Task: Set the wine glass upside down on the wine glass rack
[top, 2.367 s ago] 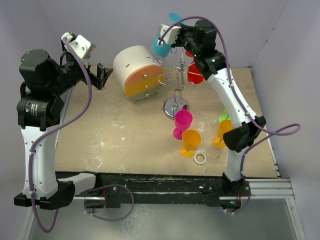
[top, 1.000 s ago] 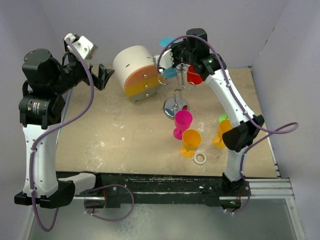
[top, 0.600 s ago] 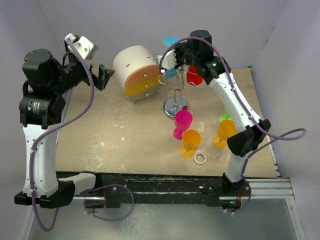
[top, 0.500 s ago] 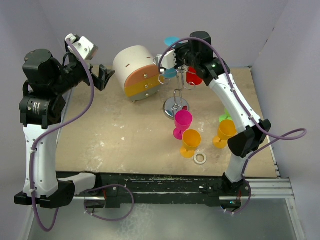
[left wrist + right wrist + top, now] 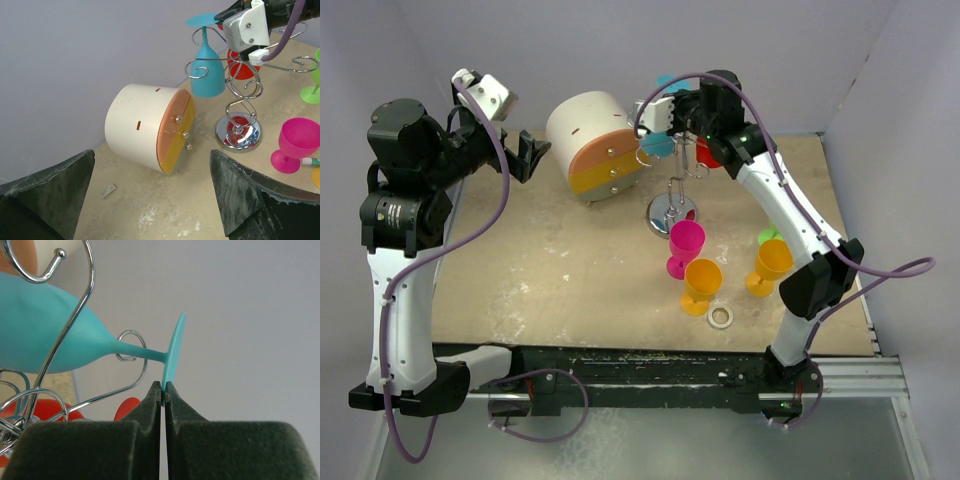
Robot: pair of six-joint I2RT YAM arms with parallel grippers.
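Right gripper (image 5: 163, 387) is pinched shut on the foot rim of the teal wine glass (image 5: 207, 75), which it holds bowl-down between the curls of the wine glass rack (image 5: 239, 135), probably so the wire catches the foot; left gripper (image 5: 527, 157) is wide open, empty.

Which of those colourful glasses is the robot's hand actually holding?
The blue glass, held upside down at the wire rack: the right hand pinches its foot. No hand touches the others.
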